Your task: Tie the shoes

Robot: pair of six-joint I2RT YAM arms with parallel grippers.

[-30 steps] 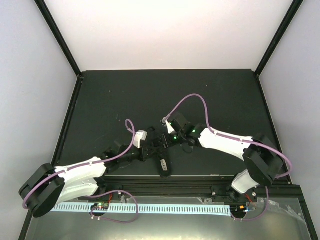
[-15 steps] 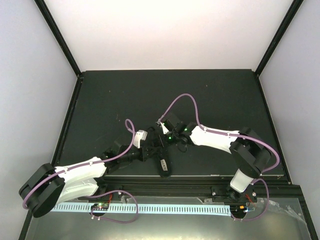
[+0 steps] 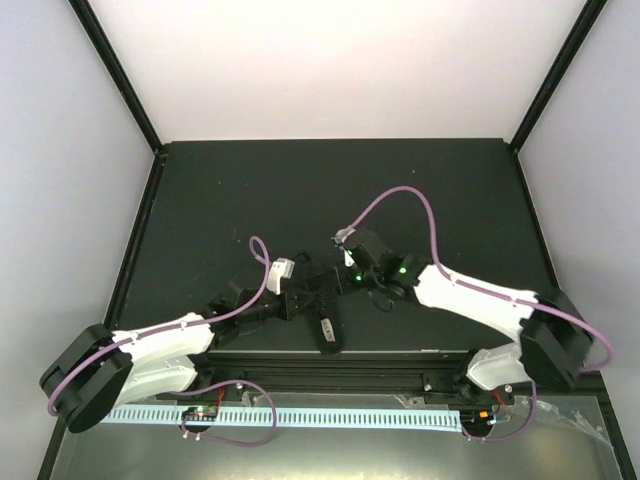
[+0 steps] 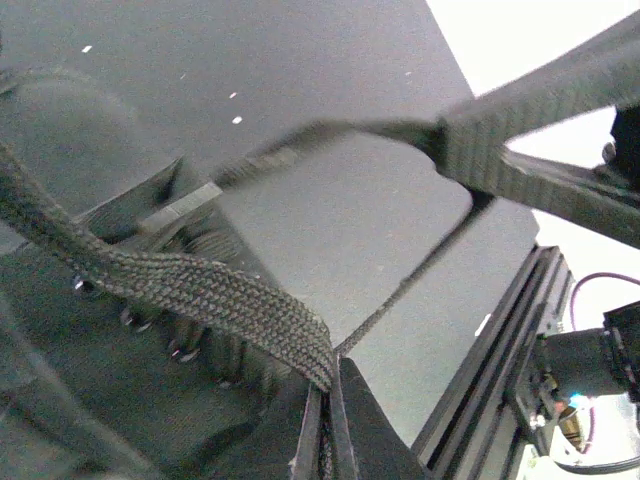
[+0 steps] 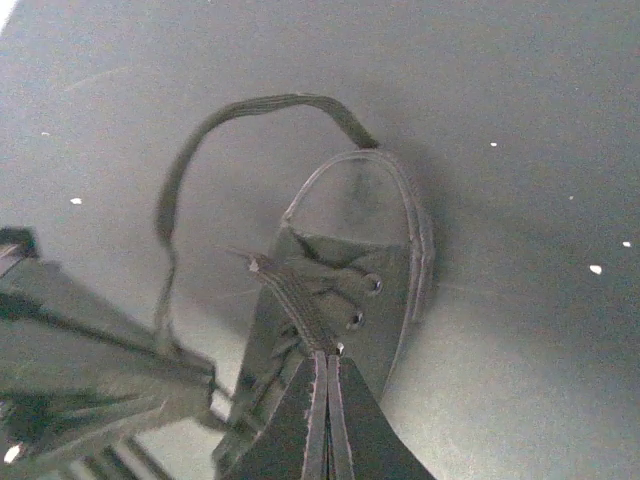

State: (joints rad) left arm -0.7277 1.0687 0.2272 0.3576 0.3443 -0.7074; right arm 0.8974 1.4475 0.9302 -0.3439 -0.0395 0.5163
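Left gripper is clamped shut on a flat lace that runs up and left from its tips. Right gripper is also pressed shut, pinching the other lace just above the eyelets. Both hover over the shoe, which lies on the table close to its near edge, about midway between the two arms.

In the right wrist view a loop of lace arcs from the far end of the shoe round to the left, toward the left gripper. Whether the laces are already crossed cannot be told.

The step looks like drawing the two laces against each other.

- Pull left and right together and at an even pace, so the shoe is not dragged to one side.
- Stay low. The shoe looks light and nothing holds it down, so an upward pull would likely lift it.
- Hold both grips firm. The laces are thin and could slip out of the fingertips.
- Watch the loop. If it collapses or snags on the toe, the knot will not form.
- Avoid pulling nearward, since the table edge is close.
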